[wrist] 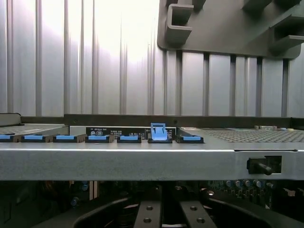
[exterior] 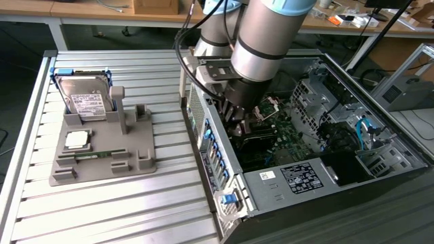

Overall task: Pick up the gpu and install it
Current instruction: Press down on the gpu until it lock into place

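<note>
Reaching down into the open black-and-silver tower computer case [exterior: 268, 199], my gripper [exterior: 239, 124] sits just above the green motherboard [exterior: 291, 134], close to the case's rear wall on the exterior view's left. My jaws are closed right together; in the wrist view the two black bolted fingers [wrist: 148, 213] stand side by side with a wide dark gap between them. The gpu [exterior: 261, 133] appears in the exterior view as a thin dark flat card edge lying across the motherboard directly beneath my fingertips. That card is not pinched between my jaws, but I cannot tell whether it is seated in a slot. In the wrist view, the grey metal rear edge of the case runs straight across, carrying a row of blue plastic slot clips [wrist: 159, 133]; one clip stands raised and the others lie flat. Beyond the case is the ribbed aluminium table [exterior: 135, 203], and on it rests the grey moulded plastic parts fixture [exterior: 101, 170]. The fixture holds a boxy silver hard drive with a white label [exterior: 85, 99] standing upright, a square silver processor chip [exterior: 76, 138] lying flat, and a slim green memory stick [exterior: 101, 153] set on edge.
</note>
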{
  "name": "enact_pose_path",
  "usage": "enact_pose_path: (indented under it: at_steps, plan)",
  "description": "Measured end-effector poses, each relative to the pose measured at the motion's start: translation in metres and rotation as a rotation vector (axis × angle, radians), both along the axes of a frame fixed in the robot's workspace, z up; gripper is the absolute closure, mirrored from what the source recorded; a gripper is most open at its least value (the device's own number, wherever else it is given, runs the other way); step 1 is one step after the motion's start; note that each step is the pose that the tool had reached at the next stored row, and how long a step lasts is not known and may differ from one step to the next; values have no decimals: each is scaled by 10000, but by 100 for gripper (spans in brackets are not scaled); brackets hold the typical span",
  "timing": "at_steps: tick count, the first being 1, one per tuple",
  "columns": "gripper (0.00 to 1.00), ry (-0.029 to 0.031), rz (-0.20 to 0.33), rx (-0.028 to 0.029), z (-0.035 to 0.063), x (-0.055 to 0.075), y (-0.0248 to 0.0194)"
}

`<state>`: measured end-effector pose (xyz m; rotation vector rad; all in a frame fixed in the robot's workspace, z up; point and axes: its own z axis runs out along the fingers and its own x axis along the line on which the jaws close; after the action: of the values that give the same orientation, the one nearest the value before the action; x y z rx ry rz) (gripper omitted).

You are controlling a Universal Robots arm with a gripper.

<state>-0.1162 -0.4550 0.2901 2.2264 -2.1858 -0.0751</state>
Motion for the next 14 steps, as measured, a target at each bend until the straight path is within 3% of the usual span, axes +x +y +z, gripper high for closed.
enact_pose_path:
  at_steps: [14]
  plan:
    - [90, 0, 1, 0, 1, -32, 0]
